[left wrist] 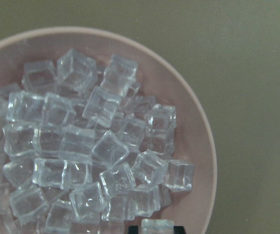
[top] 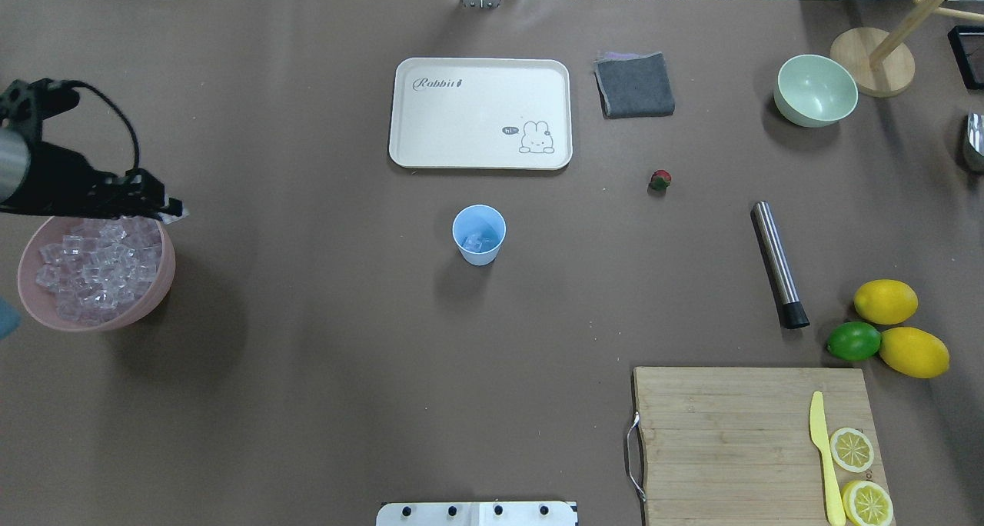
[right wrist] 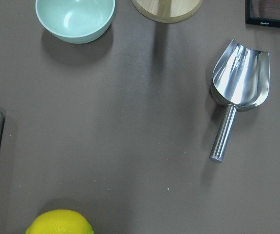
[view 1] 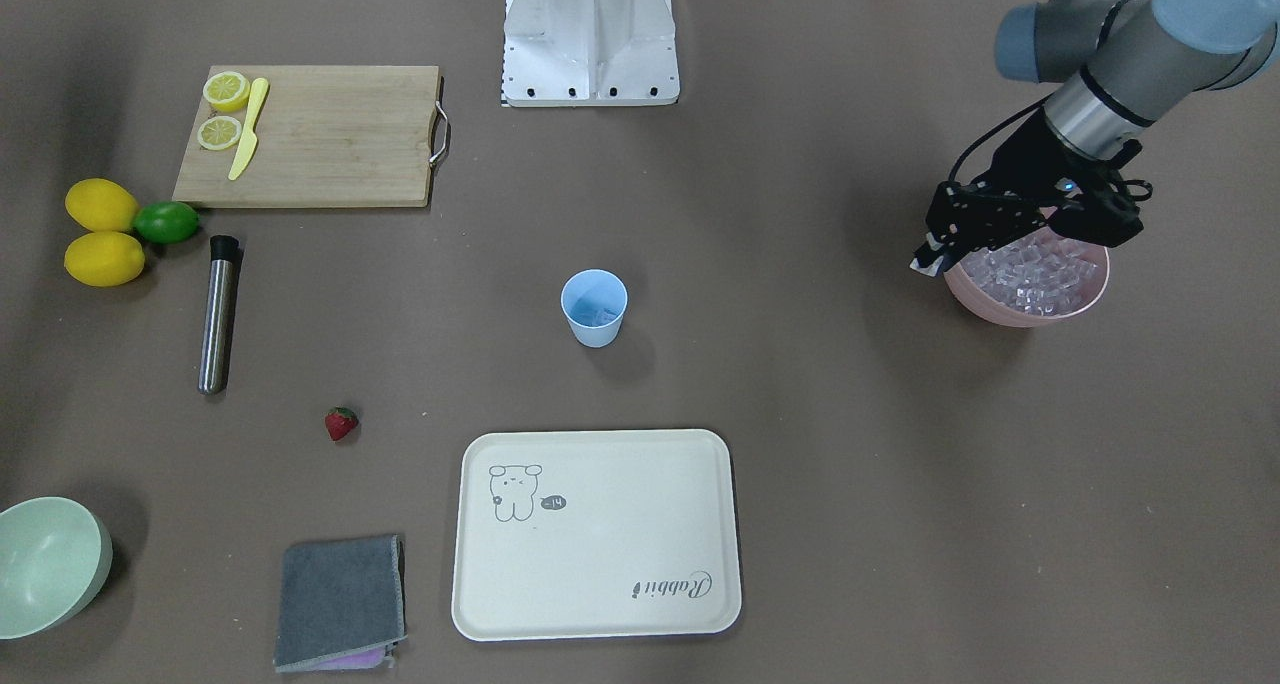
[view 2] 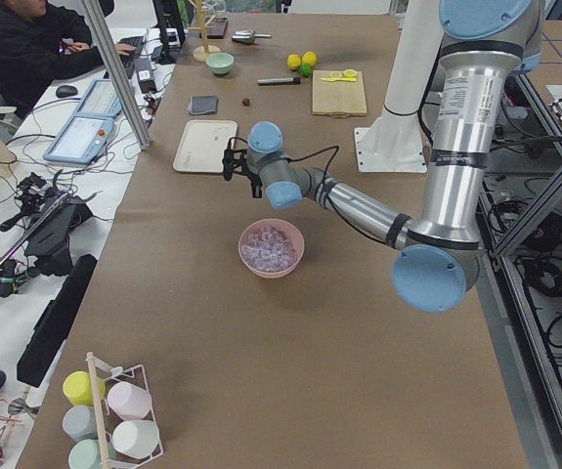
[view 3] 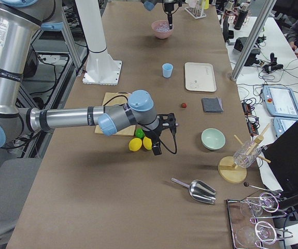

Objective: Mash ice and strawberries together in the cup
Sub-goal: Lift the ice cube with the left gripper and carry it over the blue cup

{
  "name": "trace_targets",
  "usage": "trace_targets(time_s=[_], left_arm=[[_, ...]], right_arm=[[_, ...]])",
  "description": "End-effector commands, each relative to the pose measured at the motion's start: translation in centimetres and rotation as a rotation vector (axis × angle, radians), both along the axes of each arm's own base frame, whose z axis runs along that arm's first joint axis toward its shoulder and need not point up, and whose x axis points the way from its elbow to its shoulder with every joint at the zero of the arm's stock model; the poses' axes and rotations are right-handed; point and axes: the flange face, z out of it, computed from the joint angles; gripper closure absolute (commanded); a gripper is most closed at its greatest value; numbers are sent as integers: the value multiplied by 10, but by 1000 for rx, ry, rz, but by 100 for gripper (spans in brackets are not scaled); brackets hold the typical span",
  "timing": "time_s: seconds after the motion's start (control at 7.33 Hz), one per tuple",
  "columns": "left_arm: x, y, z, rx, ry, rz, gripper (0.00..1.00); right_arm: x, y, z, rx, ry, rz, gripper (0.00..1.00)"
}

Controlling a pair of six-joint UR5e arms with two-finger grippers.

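Hovering left gripper (view 1: 932, 256): over the rim of the pink bowl (view 1: 1022, 318), on the side facing mid-worktop; bowl sits at the worktop's left end.
Left jaws: only a dark sliver shows at the bottom edge of the wrist view, with one cube right against it. Gripped or merely beneath, cannot tell.
Below the jaws: ice (left wrist: 105, 146) heaped in the bowl; a few cubes also lie in the cup (top: 478, 235).
Cup position: upright at mid-worktop, well apart from the left jaws, lying to the right of them. Left arm looks the nearer.
Beyond it: strawberry (top: 660, 179) loose on the right half, toward the operators' edge, not in the cup.
Steel muddler (top: 778, 276): lying flat, long axis roughly robot's edge to operators' edge.
Right gripper (view 3: 157, 145): near the lemons (view 3: 135, 144); open or closed, cannot tell.
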Motion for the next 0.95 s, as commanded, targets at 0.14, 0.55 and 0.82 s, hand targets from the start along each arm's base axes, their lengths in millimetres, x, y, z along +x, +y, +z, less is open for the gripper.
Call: trace_targets(time_s=[0.14,0.55,0.82], left_arm=[[92,-4,-87,22,39,-2,100],[215,31,-154,-17,78,-112,100],[261,43,-170,-23,65,-146,100]], right_arm=[[0,0,2,-9,-1,4,0],[0,0,1,-9,-2,6,0],[0,0,1,-8,-2,6,0]])
